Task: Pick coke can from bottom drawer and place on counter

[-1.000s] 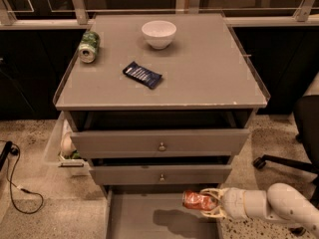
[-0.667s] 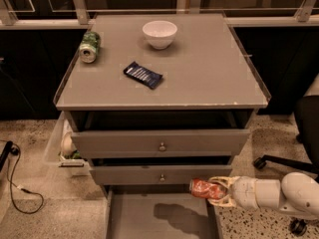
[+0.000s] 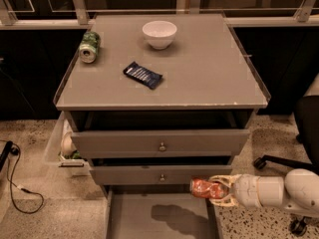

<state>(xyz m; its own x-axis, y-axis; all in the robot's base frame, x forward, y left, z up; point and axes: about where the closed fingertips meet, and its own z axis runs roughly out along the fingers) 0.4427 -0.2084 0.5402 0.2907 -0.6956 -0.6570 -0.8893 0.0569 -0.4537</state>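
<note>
The bottom drawer (image 3: 129, 219), open at lower centre, is cut off by the frame's lower edge. Over its right side, the gripper (image 3: 216, 189), reaching in from lower right, pinches the coke can (image 3: 200, 187), which lies sideways above the tray. Farther back, the counter (image 3: 204, 71) carries a packet (image 3: 143, 75), a green can (image 3: 89, 46) and a bowl (image 3: 159, 34).
</note>
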